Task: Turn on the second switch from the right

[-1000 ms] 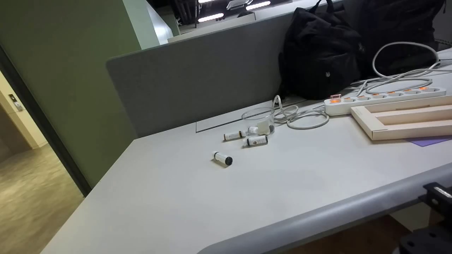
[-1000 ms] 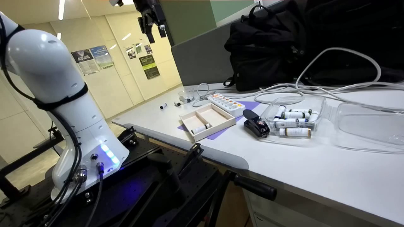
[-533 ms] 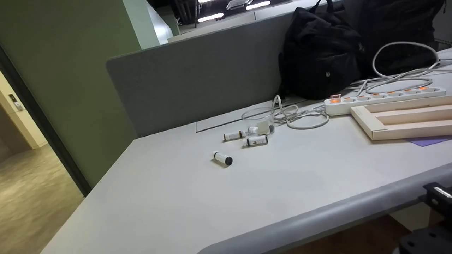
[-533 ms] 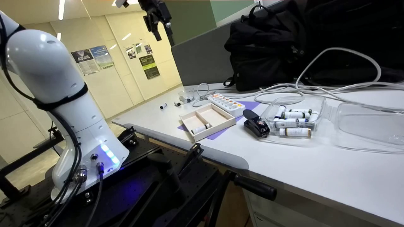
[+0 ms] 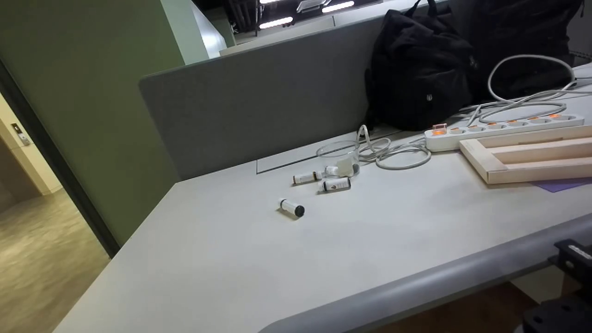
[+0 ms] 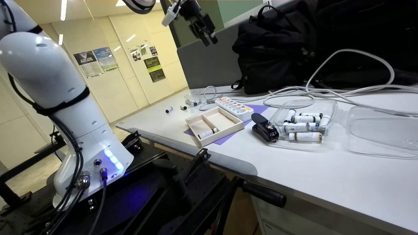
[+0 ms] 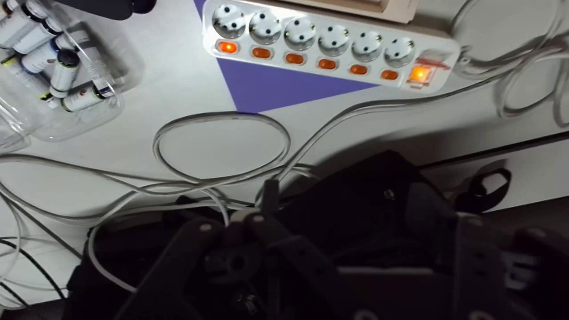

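Observation:
The white power strip [image 7: 313, 48] lies on the desk, with a row of sockets beside a row of small orange switches. It also shows in both exterior views [image 5: 504, 132] [image 6: 232, 108]. In the wrist view, the covered main switch [image 7: 420, 73] and the small end switch [image 7: 228, 46] at the opposite end glow. The switch beside that lit end one [image 7: 261, 53] is unlit, like the other small ones. My gripper [image 6: 210, 40] is open and empty, high above the desk, apart from the strip. In the wrist view its dark fingers [image 7: 351, 195] show against a black backpack.
A wooden tray [image 6: 225, 135] lies against the strip on purple paper [image 7: 266, 84]. A black backpack [image 5: 421, 69] and loose cables [image 7: 222, 178] lie behind. A clear box of small bottles [image 6: 303, 140], a black stapler-like object [image 6: 265, 129] and loose bottles [image 5: 291, 208] are nearby.
My gripper has moved right and somewhat lower in an exterior view, in front of the grey partition. The arm's links have shifted with it. The power strip and other objects have not moved.

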